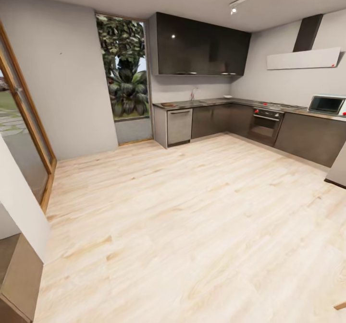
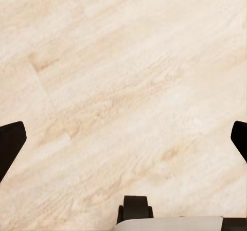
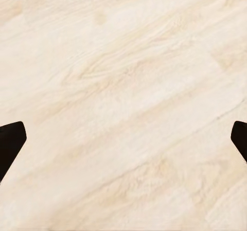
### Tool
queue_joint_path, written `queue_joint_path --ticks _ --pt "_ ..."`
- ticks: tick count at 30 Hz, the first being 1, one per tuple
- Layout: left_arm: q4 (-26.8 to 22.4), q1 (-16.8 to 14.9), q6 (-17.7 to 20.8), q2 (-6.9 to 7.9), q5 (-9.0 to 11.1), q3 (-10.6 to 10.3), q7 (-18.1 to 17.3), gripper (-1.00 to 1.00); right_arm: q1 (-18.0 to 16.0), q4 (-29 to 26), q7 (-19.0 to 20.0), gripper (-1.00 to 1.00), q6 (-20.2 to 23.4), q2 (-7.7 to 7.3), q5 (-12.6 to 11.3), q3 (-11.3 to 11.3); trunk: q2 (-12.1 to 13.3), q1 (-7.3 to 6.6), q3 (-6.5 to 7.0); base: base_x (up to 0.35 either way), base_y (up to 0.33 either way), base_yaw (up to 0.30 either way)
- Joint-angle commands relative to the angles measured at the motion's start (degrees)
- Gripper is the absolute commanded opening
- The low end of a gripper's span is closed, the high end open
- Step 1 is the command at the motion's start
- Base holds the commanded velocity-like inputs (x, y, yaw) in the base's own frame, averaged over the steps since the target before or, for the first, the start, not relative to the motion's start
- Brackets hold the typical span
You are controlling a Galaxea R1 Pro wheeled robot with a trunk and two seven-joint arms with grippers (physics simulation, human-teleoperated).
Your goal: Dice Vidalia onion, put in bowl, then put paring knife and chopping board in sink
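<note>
You're on the approach leg, so cross the wood floor [image 1: 192, 227] toward the far counter [image 1: 216, 102] (the sink [image 1: 194, 101] lies under the tap), both tools, left [image 2: 123, 138] and right [image 3: 123, 138], spread wide and empty.

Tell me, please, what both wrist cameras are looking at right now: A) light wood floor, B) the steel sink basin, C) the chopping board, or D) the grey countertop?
A: past the spread tips of the left gripper and the right gripper, pale wood floor planks show, and the countertop stands far across the kitchen.
</note>
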Motion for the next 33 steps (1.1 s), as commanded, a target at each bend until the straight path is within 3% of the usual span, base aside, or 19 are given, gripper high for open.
queue_joint_path --ticks 1,18,33 --pt "-0.1 0.0 -0.1 0.00 0.0 0.0 0.0 1.00 0.0 0.0 0.0 1.00 -0.1 -0.04 0.0 0.0 0.0 0.04 -0.04 0.317 0.002 0.000" --pt "0.0 0.0 -0.1 1.05 0.0 0.8 0.0 1.00 0.0 0.0 0.0 1.00 -0.1 0.01 0.0 -0.1 0.0 0.04 0.00 0.318 0.000 -0.009" --pt "-0.3 0.0 -0.1 1.19 0.0 0.9 0.0 1.00 0.0 0.0 0.0 1.00 -0.1 0.08 0.0 0.0 0.0 0.04 0.44 0.319 -0.090 -0.131"
